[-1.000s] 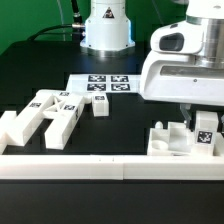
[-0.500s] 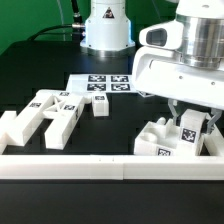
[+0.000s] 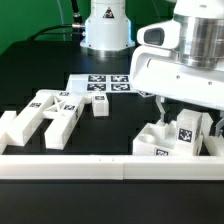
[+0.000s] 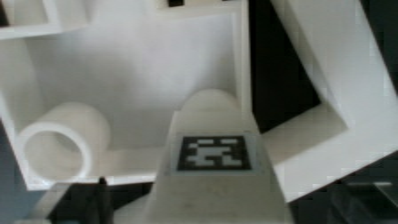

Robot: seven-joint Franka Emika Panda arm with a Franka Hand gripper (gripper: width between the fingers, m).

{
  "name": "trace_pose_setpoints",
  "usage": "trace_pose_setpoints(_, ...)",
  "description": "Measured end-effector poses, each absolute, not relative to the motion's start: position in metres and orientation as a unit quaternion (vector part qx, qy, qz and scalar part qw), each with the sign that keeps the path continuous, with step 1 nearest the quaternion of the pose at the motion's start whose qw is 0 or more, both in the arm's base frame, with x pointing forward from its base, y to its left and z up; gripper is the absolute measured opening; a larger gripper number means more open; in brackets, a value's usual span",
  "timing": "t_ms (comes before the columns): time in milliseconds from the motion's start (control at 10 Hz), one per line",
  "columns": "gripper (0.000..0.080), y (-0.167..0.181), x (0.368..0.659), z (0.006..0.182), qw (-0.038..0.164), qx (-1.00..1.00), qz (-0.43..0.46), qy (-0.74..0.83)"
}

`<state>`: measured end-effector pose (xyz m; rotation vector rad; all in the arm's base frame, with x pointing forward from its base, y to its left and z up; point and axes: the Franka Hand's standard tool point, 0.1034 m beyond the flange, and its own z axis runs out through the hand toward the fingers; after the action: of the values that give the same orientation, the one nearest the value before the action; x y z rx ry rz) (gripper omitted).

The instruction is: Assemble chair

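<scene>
Chair assy (image 3: 160, 141) tilted, tagged leg (image 3: 186, 130) pointing up.

White rounded arm (image 3: 186, 52), grey trim

The arm (image 3: 185, 60) fills the exterior view's right, hiding one end of the marker board (image 3: 100, 85) and the chair's (image 3: 165, 142) far side. The gripper (image 3: 186, 112) is mostly lost behind the arm and the chair's tagged piece (image 3: 187, 130); whether its fingers touch that piece cannot be told, but the jaws stand well open. The right edge cuts the white frame around the chair; the top edge cuts the arm and a white base (image 3: 105, 25). Tags on the loose parts (image 3: 50, 115) are too small to read. The wrist view is close and blurred, with the chair cut off at the top, left and bottom edges.
</scene>
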<state>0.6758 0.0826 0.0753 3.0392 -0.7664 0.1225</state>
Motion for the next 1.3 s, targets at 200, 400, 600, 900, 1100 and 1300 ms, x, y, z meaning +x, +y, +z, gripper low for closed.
trace_pose_setpoints(200, 0.0643, 0.079, 0.658, 0.095, 0.0, 0.979, 0.037, -0.198)
trace_pose_setpoints(400, 0.0648, 0.077, 0.644, 0.112, 0.0, 0.979, 0.024, -0.202)
trace_pose_setpoints(600, 0.0648, 0.077, 0.643, 0.108, 0.001, 0.979, 0.024, -0.201)
trace_pose_setpoints(900, 0.0648, 0.077, 0.643, 0.108, 0.001, 0.979, 0.023, -0.201)
trace_pose_setpoints(1100, 0.0648, 0.076, 0.643, 0.107, 0.001, 0.979, 0.023, -0.201)
trace_pose_setpoints(1300, 0.0648, 0.07, 0.634, 0.109, -0.001, 0.987, 0.023, -0.157)
